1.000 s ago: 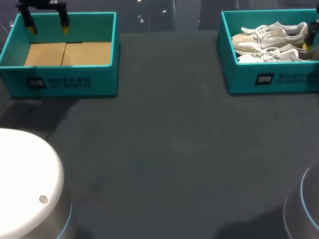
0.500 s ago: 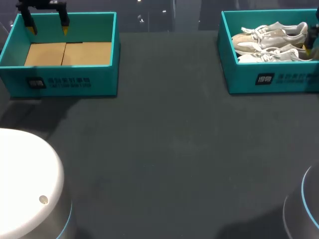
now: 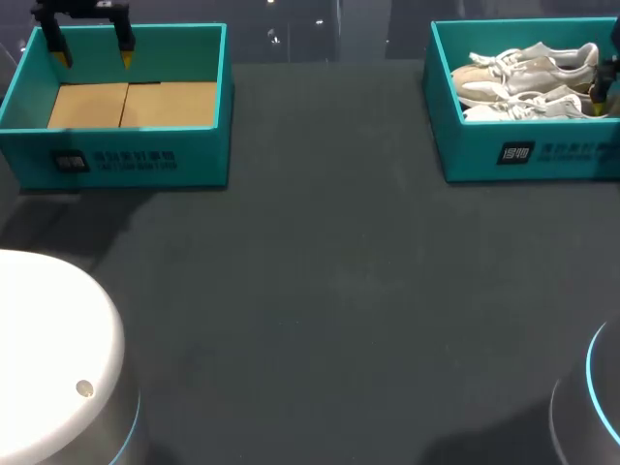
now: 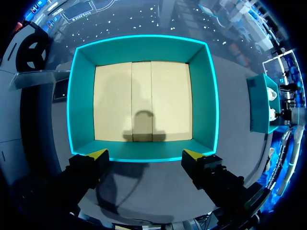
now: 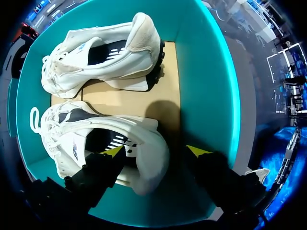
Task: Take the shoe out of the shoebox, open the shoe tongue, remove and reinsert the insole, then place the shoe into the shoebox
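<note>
Two white shoes lie side by side in the teal shoebox [image 3: 484, 145] at the back right: the farther shoe [image 3: 528, 63] and the nearer shoe [image 3: 523, 105]. My right gripper [image 3: 605, 82] hangs over the box's right end. In the right wrist view the right gripper [image 5: 156, 151] stands open astride the heel of the nearer shoe [image 5: 72, 139]. One yellow tip is over the shoe's opening, the other outside the heel with a gap. The farther shoe [image 5: 105, 52] lies ahead. My left gripper [image 3: 93, 53] is open.
An empty teal box [image 3: 116, 155] with a cardboard floor stands at the back left, my left gripper [image 4: 145, 154] above its wall [image 4: 81, 96]. Dark tabletop [image 3: 320, 291] spreads between the two boxes. The arms' bases sit at the near corners.
My right gripper has sunk slightly at the right end of the shoebox and its fingers have drawn a little closer together. The left arm has not moved.
</note>
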